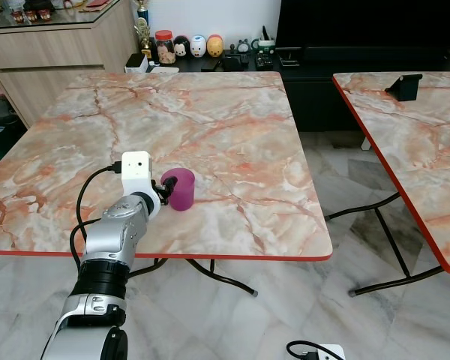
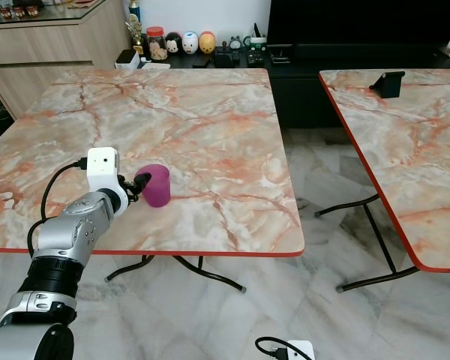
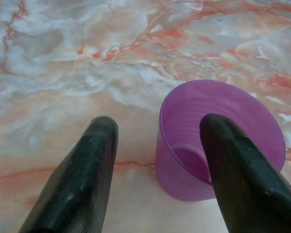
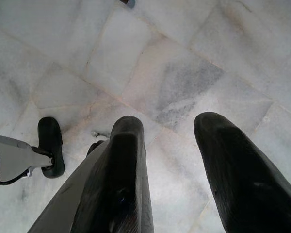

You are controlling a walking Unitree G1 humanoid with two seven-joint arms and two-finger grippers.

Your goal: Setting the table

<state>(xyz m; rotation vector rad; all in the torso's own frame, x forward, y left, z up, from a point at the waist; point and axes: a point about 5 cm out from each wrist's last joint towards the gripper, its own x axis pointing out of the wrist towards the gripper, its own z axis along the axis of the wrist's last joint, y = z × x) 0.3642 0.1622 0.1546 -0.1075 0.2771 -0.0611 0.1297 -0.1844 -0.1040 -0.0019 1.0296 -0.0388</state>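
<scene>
A: Left hand is up on the marble bench, at the purple cup. Cup's upright, near the front edge, roughly 5-6 o'clock from bench centre.

B: Grip?

A: Fingers apart, not clamped. In the wrist view one finger is dipping inside the cup's rim, the other finger is outside, off to the side w/ a gap to the cup wall. So straddling one wall, not squeezing it.

B: Anything in the way on the bench?

A: Nothing near the cup. Clutter's at the far end, 12 o'clock: a jar w/ a red lid and a row of small round figurines on a dark low cabinet past the bench. Wooden cabinet at 10 o'clock.

B: Right side?

A: Second marble bench at 3 o'clock, separate, floor gap between the two. A small black stand sits on its far part. Folding legs under both.

B: Right hand?

A: Right hand hangs low over the pale tiled floor, fingers spread, holding nothing. A black foot of the robot is on the floor beside it.
</scene>
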